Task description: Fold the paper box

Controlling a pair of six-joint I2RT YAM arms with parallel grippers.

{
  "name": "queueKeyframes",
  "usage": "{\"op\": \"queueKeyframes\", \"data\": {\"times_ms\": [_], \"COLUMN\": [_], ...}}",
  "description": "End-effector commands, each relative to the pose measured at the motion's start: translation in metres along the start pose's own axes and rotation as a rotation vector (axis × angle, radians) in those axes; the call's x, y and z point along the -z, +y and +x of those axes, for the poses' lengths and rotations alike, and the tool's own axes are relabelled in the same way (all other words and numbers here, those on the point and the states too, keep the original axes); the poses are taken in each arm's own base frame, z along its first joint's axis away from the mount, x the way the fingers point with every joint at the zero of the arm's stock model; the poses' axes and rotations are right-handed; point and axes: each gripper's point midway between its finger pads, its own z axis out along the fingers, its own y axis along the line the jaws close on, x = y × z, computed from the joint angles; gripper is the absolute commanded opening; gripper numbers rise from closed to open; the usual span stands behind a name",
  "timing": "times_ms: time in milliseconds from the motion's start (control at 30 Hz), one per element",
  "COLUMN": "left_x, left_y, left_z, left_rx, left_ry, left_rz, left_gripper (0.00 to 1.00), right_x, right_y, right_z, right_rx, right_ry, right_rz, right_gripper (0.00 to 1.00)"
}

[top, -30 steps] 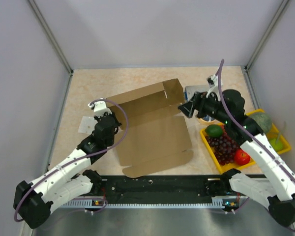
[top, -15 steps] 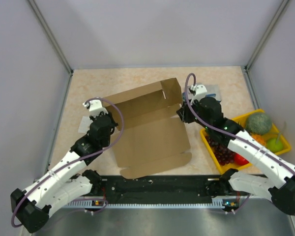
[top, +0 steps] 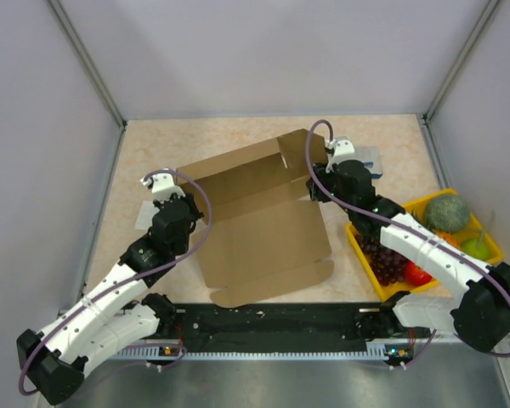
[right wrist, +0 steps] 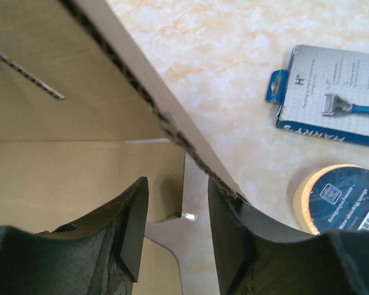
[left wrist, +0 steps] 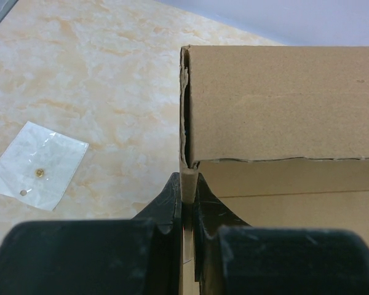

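Brown cardboard takes up the middle of the bench (top: 144,144). It is the paper box (top: 268,234), lying with its wide base panel flat, its far wall standing upright and a side flap raised at the far right corner.

We see the left claw (left wrist: 187,206) at the left end of that upright wall. It is pressed together on the cardboard, with a thin standing edge of the box pinched between its two dark fingers (left wrist: 171,206).

The right claw (right wrist: 172,215) sits at the far right corner, partly open. The corrugated edge of the raised flap runs down into the gap and ends close against one finger. We cannot tell whether it touches.

A small white packet (left wrist: 40,165) lies flat on the bench just left of the box, apart from it. Right of the box we find a blue-and-white package (right wrist: 332,95) and, nearer the arm, a roll of tape (right wrist: 341,200). A yellow tray (top: 494,247) holding grapes (top: 382,255) and a melon (top: 446,212) stands at the bench's right side.
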Motion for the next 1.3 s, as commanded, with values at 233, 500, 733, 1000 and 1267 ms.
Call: {"op": "queueKeyframes", "data": {"times_ms": [233, 500, 733, 1000, 1267], "left_x": [0.001, -0.008, -0.015, -0.016, -0.015], "left_y": [-0.016, -0.02, -0.027, -0.025, -0.023], "left_z": [-0.019, -0.009, 0.001, 0.006, 0.011], "left_rx": [0.092, 0.07, 0.074, 0.079, 0.081], "left_ry": [-0.062, -0.043, -0.013, -0.004, -0.003], "left_rz": [0.061, 0.051, 0.058, 0.055, 0.055], "left_gripper": [0.0, 0.0, 0.0, 0.0, 0.0], "right_x": [-0.007, -0.01, -0.014, -0.025, -0.044], "right_y": [0.022, 0.021, 0.039, 0.069, 0.091], "right_z": [-0.012, -0.005, 0.006, 0.018, 0.054], "right_rx": [-0.106, 0.031, 0.12, 0.062, -0.077], "right_ry": [-0.075, -0.073, -0.133, -0.108, -0.035], "right_rz": [-0.154, -0.005, -0.042, -0.172, -0.264], "right_gripper": [0.39, 0.16, 0.19, 0.32, 0.35]}}
